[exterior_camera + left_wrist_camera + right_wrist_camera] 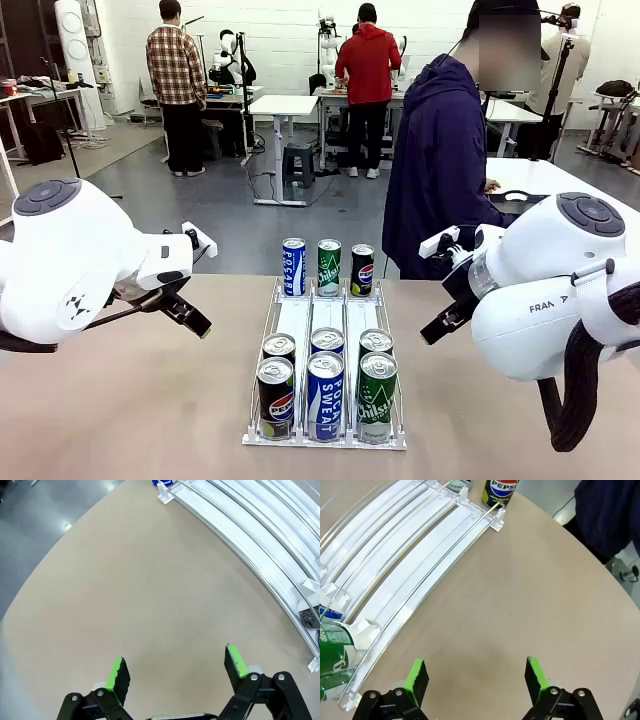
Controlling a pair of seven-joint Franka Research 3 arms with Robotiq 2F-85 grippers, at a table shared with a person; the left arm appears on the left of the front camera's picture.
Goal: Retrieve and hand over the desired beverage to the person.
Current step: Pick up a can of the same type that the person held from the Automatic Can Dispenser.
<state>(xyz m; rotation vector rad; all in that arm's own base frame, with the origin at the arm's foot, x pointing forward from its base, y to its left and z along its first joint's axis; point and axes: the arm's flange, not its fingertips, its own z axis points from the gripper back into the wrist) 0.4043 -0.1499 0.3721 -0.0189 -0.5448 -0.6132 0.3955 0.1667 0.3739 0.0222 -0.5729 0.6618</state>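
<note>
Left gripper (175, 667) and right gripper (477, 672) hang spread and empty either side of the rack (325, 315), its cans (325, 385) untouched, the person (440, 160) at the far edge: likely the start, next choosing and reaching for one can

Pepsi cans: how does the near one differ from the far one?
The near Pepsi can sits at the rack's front end, left lane, a second can close behind it; the far Pepsi can stands at the right lane's far end. Both upright, same black design.
</note>
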